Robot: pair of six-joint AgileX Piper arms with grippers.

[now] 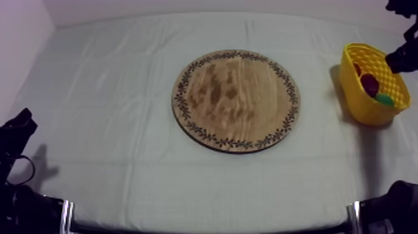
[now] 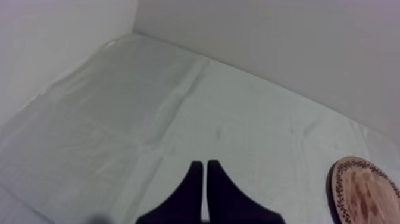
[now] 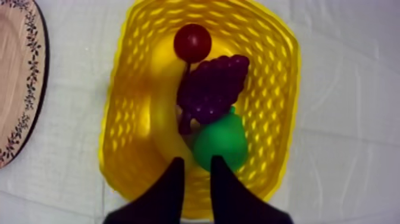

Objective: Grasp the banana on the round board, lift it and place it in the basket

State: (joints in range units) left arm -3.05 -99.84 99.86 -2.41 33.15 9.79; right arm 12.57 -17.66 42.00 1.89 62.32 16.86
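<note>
The banana (image 3: 162, 101) lies curved along one side of the yellow basket (image 3: 280, 77), with the bunch of grapes (image 3: 212, 89), the small red fruit (image 3: 192, 40) and a green pear (image 3: 221, 141) beside it. My right gripper (image 3: 195, 159) hovers over the basket's near rim, open, and the banana's end shows in the gap between its fingers. From above, the basket (image 1: 357, 93) stands at the table's right edge with my right gripper (image 1: 401, 59) over it. The round wooden board (image 1: 236, 99) carries nothing. My left gripper (image 2: 205, 164) is shut on nothing, low at the left (image 1: 22, 121).
The board's patterned rim (image 3: 24, 89) lies a short way from the basket. A white wall runs along the table's far edge. Bare cloth stretches around the board and in front of my left gripper.
</note>
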